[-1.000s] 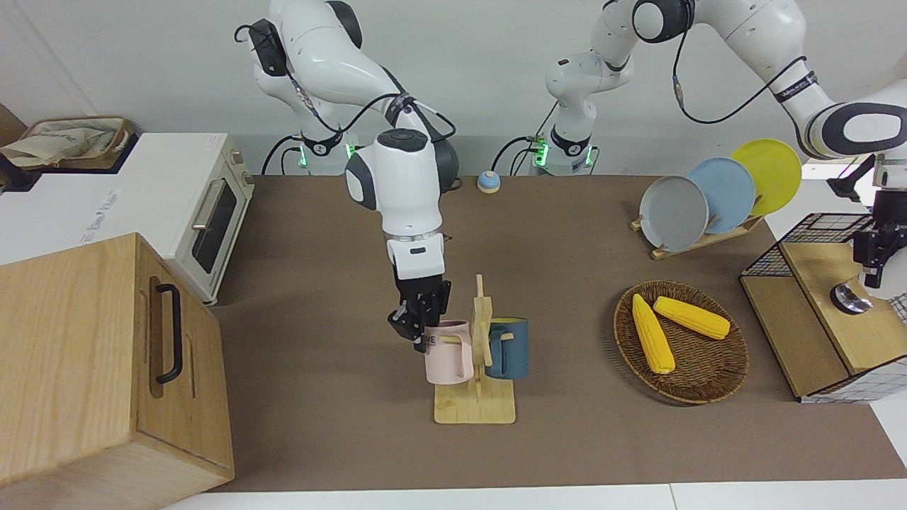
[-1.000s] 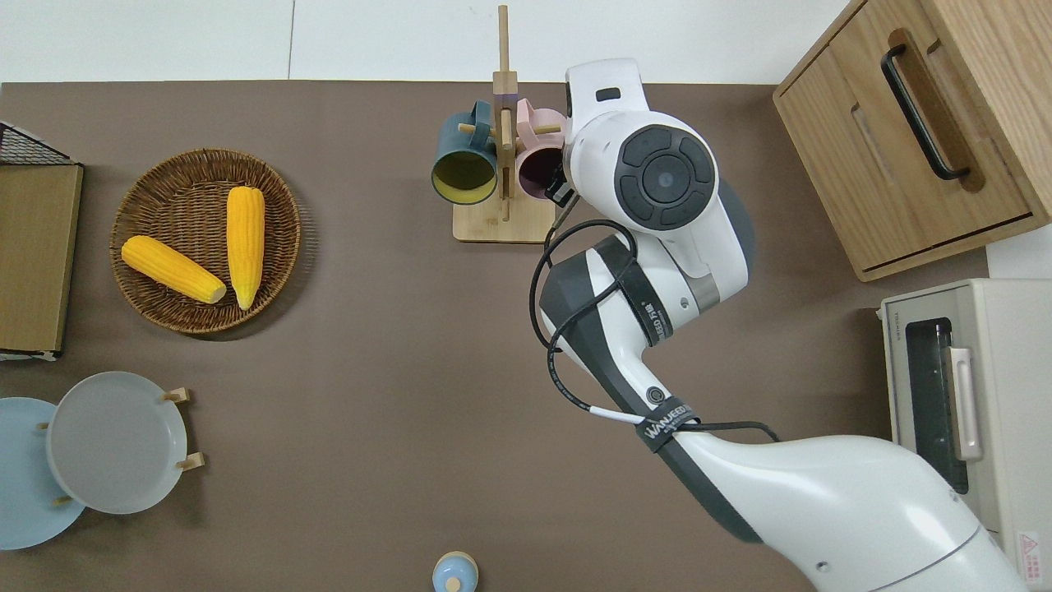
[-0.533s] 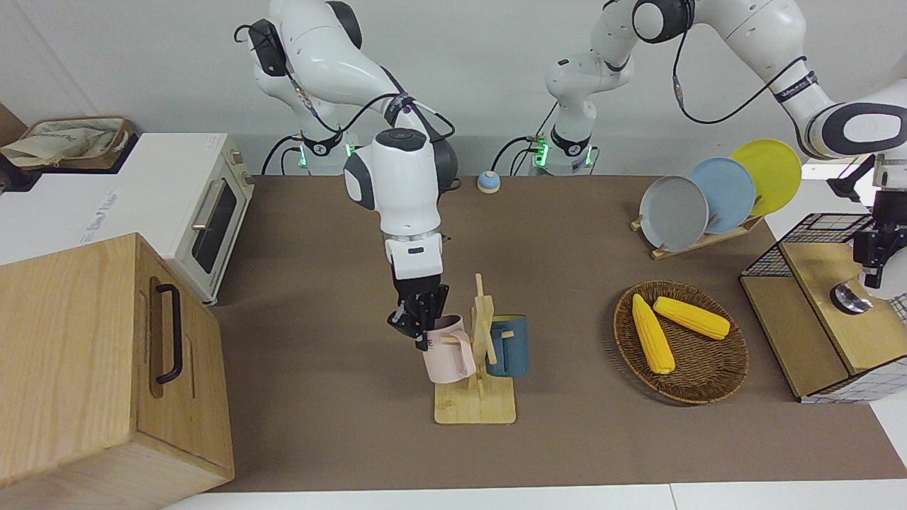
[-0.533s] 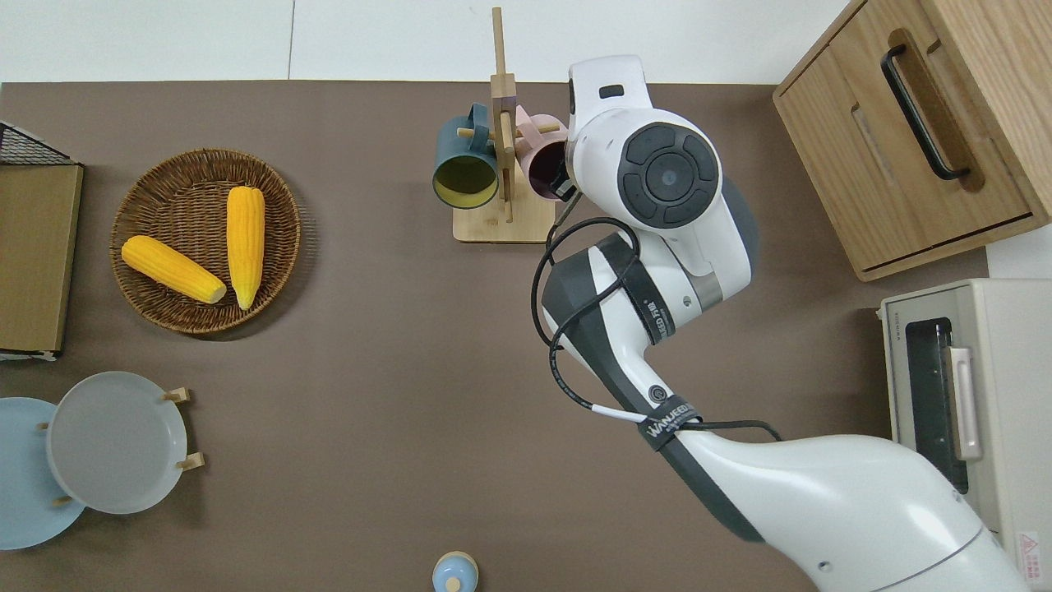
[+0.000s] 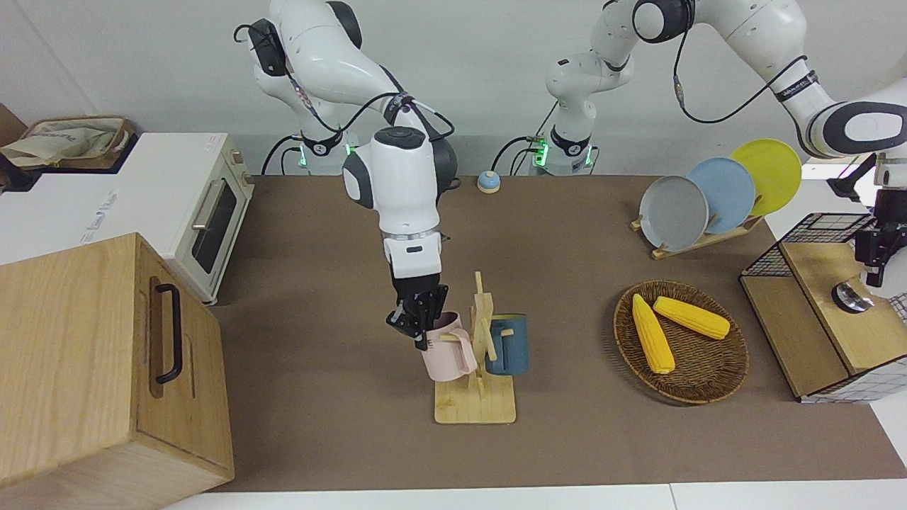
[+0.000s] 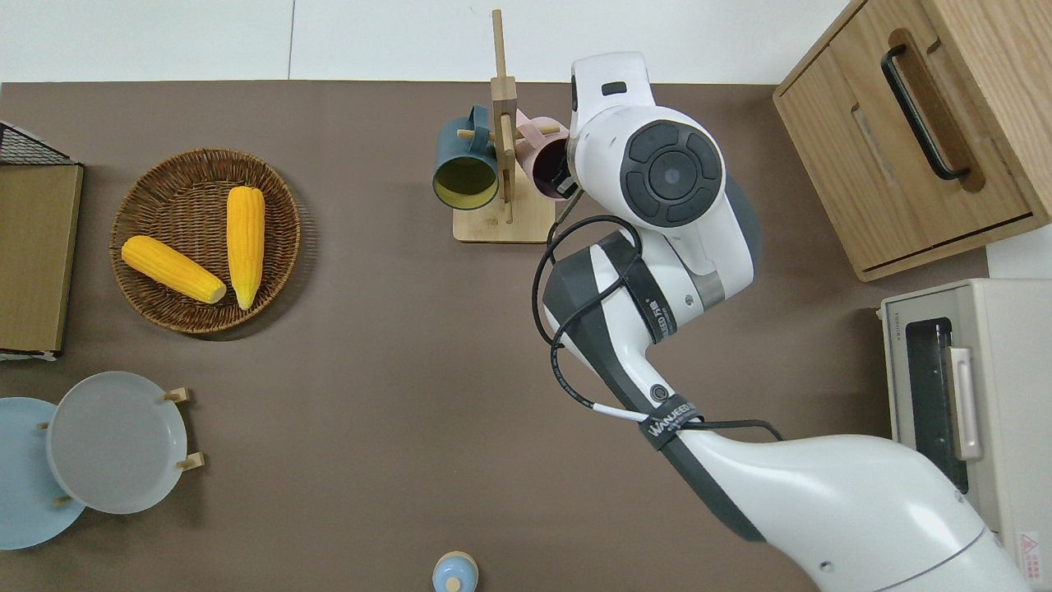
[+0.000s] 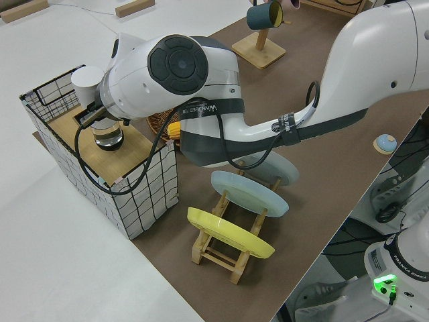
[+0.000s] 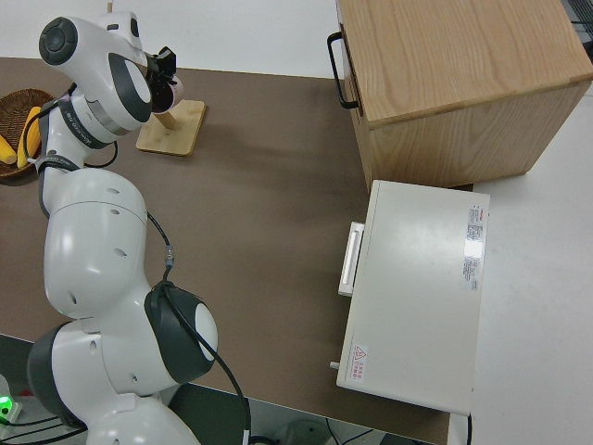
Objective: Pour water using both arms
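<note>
A pink mug [image 5: 448, 352] hangs tilted at a wooden mug rack [image 5: 475, 409], with a peg of the rack through its handle. My right gripper [image 5: 421, 326] is shut on the mug's rim, one finger inside the mouth [image 6: 565, 178]. On the opposite peg hangs a dark blue mug [image 5: 509, 345]. At the left arm's end of the table my left gripper [image 5: 876, 263] is closed around a white vessel [image 5: 850, 297] with a clear end that stands on a wooden shelf top [image 5: 822, 283]. No water shows.
A wicker basket [image 5: 708, 388] holds two corn cobs. A rack with three plates [image 5: 673, 212] stands nearer to the robots. A toaster oven [image 5: 212, 219] and a wooden cabinet [image 5: 92, 368] fill the right arm's end. A small blue knob [image 5: 487, 182] lies near the arm bases.
The right gripper has moved the pink mug only slightly, tilting it away from the rack post. The left arm has barely moved.
</note>
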You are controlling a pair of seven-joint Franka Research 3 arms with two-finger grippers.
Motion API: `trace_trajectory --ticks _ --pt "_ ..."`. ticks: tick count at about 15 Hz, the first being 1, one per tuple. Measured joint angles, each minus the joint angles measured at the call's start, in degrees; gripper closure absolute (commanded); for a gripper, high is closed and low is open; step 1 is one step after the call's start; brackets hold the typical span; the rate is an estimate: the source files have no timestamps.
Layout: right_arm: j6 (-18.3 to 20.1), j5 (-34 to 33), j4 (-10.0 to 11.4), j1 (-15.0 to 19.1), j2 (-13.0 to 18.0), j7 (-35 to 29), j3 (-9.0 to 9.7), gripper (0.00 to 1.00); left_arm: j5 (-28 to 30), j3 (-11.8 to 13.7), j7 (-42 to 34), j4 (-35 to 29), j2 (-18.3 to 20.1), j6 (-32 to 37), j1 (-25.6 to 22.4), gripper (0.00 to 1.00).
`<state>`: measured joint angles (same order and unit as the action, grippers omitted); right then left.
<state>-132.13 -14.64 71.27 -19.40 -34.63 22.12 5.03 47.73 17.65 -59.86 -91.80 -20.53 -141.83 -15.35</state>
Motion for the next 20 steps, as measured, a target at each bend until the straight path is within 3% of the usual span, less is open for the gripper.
trace_trajectory --ticks 3,20 --pt "-0.1 0.0 -0.2 0.0 0.0 -0.2 -0.14 0.988 -0.1 0.2 0.1 0.3 0.1 0.5 0.0 1.00" --pt "0.0 0.3 -0.3 0.0 0.2 -1.3 -0.18 0.986 -1.3 0.7 1.5 0.8 0.8 2.2 0.0 1.00"
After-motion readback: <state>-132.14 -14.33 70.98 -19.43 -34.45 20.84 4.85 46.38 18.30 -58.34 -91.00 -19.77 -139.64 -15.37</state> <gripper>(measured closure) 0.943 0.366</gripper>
